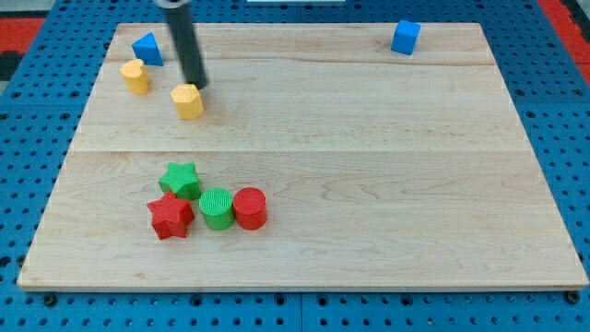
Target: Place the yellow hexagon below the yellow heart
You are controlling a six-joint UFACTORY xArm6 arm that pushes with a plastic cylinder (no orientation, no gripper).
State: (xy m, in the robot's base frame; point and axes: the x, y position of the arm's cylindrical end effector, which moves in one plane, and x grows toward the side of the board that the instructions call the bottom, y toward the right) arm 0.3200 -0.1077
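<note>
The yellow hexagon (188, 100) lies in the upper left part of the wooden board. The yellow heart (135, 77) lies up and to its left, near the board's left edge. My tip (198, 85) sits just above the hexagon's upper right edge, touching or nearly touching it. The dark rod rises from there out of the view's top.
A blue triangle (147, 48) lies just above the yellow heart. A blue cube (405, 37) sits at the upper right. At lower left a green star (180, 179), red star (170, 216), green cylinder (217, 207) and red cylinder (250, 207) cluster together.
</note>
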